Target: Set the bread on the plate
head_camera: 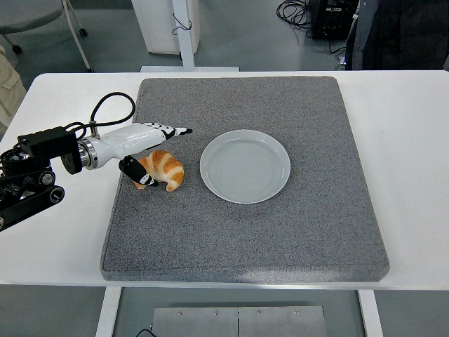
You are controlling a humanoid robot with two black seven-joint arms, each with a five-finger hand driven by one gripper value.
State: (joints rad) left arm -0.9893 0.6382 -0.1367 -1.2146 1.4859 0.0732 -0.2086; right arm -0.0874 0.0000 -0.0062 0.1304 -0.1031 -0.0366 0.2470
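In the head view, a grey mat point(280, 232) is laid on the white counter point(414, 140). The bread point(163, 170), a croissant, is seen on the left part of the mat, just beside the pale plate point(245, 166) and not on it. The left hand point(144, 144) is reached in from the left edge; its fingers point(174, 130) are stretched out above the bread, while the thumb is pressed against the left side of the bread. A closed grip is not formed. A person's dark clothing is seen at the top right corner
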